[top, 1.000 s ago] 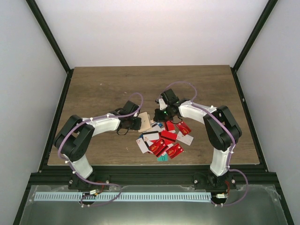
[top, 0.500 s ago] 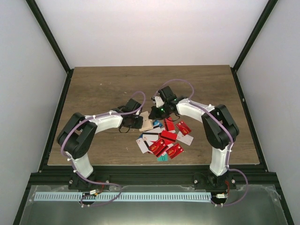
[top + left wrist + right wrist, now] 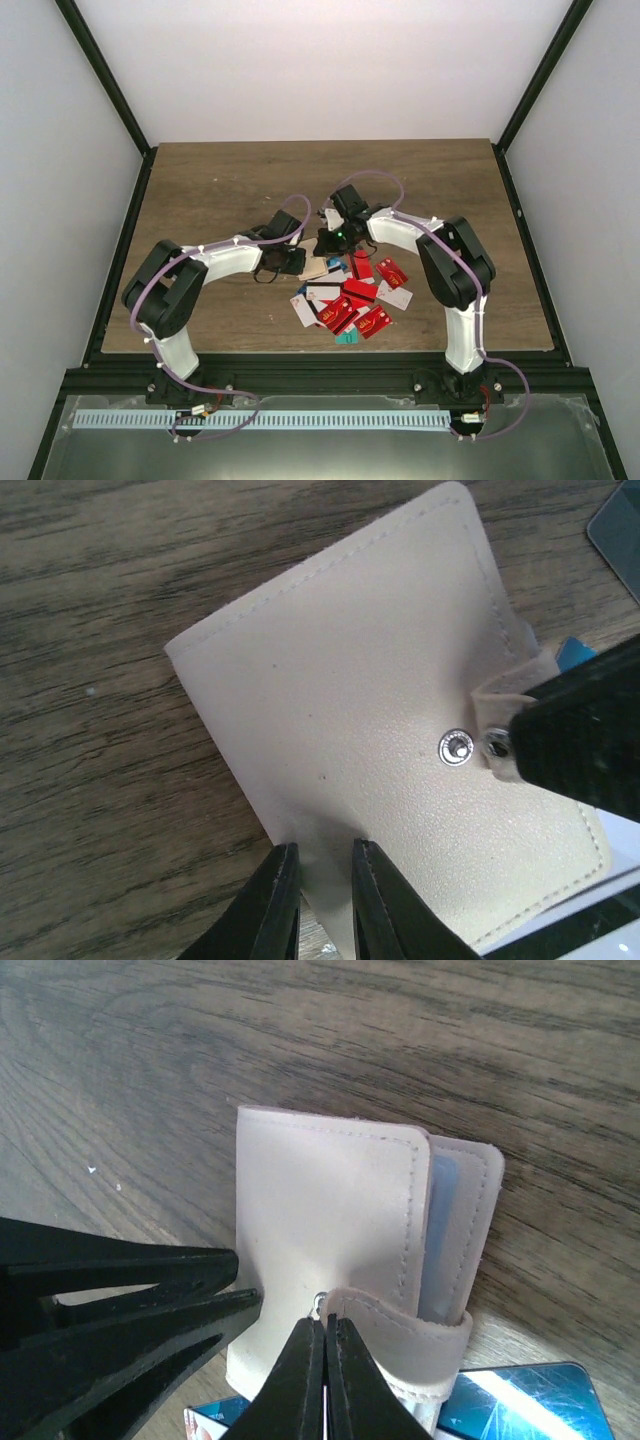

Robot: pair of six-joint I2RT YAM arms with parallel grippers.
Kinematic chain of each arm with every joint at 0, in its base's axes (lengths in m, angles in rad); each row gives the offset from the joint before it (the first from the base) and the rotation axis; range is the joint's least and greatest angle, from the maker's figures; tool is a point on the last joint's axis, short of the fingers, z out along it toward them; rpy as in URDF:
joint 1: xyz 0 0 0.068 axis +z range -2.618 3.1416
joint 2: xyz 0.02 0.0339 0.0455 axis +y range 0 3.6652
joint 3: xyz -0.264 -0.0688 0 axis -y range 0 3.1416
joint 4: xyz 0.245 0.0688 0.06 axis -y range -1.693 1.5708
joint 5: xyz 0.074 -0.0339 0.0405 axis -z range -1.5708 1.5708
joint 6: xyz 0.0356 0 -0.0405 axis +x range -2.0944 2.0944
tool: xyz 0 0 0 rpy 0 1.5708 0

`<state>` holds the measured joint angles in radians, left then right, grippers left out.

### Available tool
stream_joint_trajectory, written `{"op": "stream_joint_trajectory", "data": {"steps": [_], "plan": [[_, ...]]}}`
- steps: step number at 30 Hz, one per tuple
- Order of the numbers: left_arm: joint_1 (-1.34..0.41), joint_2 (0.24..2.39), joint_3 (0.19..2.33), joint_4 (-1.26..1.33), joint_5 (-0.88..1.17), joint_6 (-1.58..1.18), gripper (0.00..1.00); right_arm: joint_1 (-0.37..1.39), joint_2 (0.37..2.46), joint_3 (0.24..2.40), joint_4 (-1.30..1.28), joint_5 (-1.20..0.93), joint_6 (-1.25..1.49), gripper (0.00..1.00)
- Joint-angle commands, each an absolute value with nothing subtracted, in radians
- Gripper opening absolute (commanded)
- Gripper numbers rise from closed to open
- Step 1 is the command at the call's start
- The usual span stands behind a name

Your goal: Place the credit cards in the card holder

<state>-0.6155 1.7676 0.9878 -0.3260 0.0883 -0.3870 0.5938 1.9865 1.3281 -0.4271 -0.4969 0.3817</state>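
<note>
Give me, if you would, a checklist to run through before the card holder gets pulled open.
1. Left hand pinching the edge of the card holder: ok.
2. Right hand shut on the end of the snap tab: ok.
3. Tab off its stud: ok, the stud shows bare beside the tab.
4. Holder open enough to take a card: not ok, it lies folded on the table.
5. Credit cards close by: ok, heaped right beside the holder.
6. A card held ready: not ok, both hands are busy with the holder.
</note>
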Motion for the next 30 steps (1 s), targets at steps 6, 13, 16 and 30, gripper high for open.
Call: {"op": "stream_joint_trajectory", "data": {"steps": [6,13,16,30], "plan": [[-0.617,1.713,0.989,-0.362,0.176,-0.385,0.22,0.605,2.039,1.388,-0.472,-0.473,0.376,0.01],[-0.56,1.673,0.981,-0.341,0.147,-0.401,0.3,0.607,2.059,1.416,-0.509,-0.447,0.372,0.01],[-0.546,1.707,0.987,-0.316,0.166,-0.393,0.3,0.613,2.068,1.431,-0.525,-0.445,0.371,0.01],[-0.535,1.794,0.996,-0.274,0.198,-0.367,0.29,0.628,2.089,1.485,-0.528,-0.524,0.393,0.19]]}}
